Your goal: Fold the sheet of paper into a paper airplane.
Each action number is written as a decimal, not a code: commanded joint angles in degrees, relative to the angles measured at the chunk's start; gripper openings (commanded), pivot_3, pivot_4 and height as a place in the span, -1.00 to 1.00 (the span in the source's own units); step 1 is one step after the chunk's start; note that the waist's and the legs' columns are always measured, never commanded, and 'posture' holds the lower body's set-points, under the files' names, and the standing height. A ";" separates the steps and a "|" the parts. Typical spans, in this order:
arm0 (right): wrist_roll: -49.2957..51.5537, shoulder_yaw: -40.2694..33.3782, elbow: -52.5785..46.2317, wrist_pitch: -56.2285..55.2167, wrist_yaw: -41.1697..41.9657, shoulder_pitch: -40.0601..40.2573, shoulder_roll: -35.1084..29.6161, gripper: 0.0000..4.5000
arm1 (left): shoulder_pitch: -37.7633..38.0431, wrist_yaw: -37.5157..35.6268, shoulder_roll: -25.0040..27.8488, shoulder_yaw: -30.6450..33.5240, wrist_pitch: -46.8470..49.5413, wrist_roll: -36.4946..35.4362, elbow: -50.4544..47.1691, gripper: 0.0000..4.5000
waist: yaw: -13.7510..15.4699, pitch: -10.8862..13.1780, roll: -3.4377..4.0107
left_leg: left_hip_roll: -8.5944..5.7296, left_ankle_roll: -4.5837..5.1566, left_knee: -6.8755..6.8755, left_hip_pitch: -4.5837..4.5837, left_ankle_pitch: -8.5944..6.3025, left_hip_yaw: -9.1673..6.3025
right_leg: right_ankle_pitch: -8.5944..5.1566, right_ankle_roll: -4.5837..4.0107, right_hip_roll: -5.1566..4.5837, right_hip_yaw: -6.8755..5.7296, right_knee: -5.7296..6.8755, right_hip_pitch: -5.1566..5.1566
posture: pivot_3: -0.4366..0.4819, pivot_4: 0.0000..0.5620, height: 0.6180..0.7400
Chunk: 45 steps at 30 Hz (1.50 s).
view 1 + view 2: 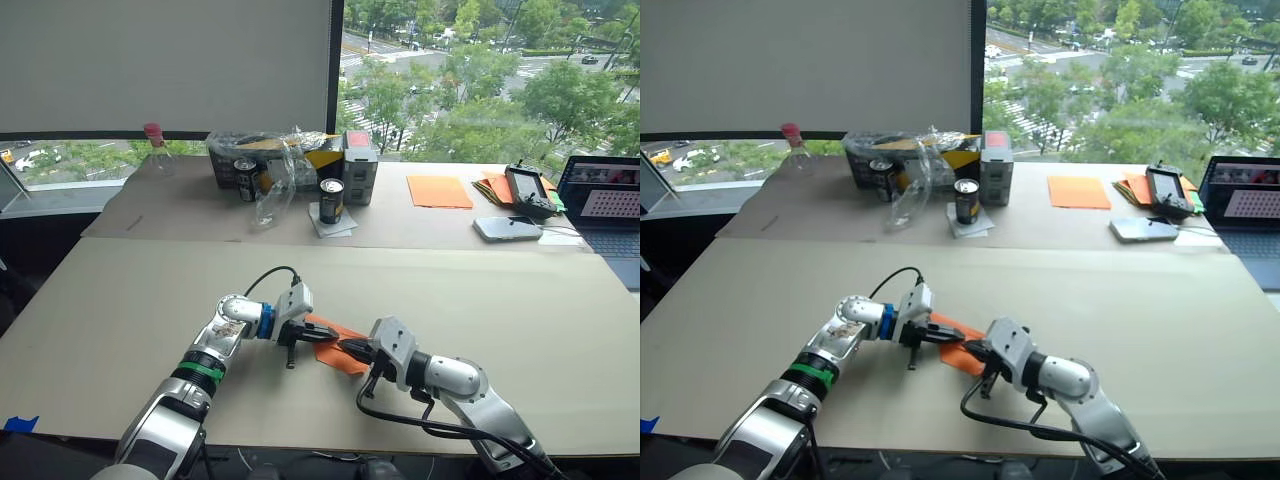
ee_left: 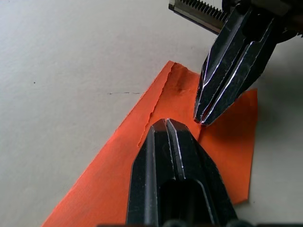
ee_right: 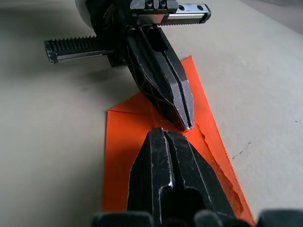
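1. Orange and thin, the folded bright paper wedge with layered creases lies flat on the pale matte worktop, low in the frame just below centre in the left eye view. The left hand comes at it from the left and the right hand from the right; their tips meet over it. Its long axis runs from upper left to lower right.

2. In the right eye view the wedge sits at lower centre, between the two hands, well apart from the paler orange sheet at upper right.

3. From the left wrist view, the left hand's fingers are pressed together with nothing between them, tips resting on the paper. A ragged layered edge runs along the wedge.

4. From the right wrist view, the right hand's fingers are likewise closed flat, tip to tip with the other hand's, on the central crease.

5. My judgement: the paper is light, limp, slippery on this surface and easily torn. Pin it with one tip and take a free layered edge, not the ragged one.
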 commanded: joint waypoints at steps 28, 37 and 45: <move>0.40 -7.68 -12.16 3.44 -1.76 3.78 -6.67 -0.99 | 0.11 0.21 -0.57 -0.04 -1.25 3.35 5.48 -1.00 | -0.13 -0.19 0.04 | 0.01 0.06 -0.01 0.14 -0.04 -0.09 | -0.03 0.04 0.07 0.01 -0.51 0.55 | -0.05 -0.47 0.87; -3.67 -0.12 1.42 5.11 -2.09 -0.97 -0.94 -0.99 | 3.68 4.26 2.16 2.71 0.87 3.14 0.91 -1.00 | -0.30 -0.20 0.05 | -0.04 0.26 -0.05 0.07 -0.17 -0.07 | 0.08 -0.27 0.01 0.04 -0.55 0.44 | -0.05 -0.47 0.87; -3.88 0.62 5.19 5.16 -1.15 -2.09 -0.11 -0.99 | 6.49 7.11 7.01 6.02 3.08 2.39 -3.06 -1.00 | -1.40 -0.21 0.06 | 0.10 0.25 -0.13 0.74 -0.17 -0.08 | -0.16 0.00 0.12 0.04 -0.42 0.92 | -0.05 -0.47 0.87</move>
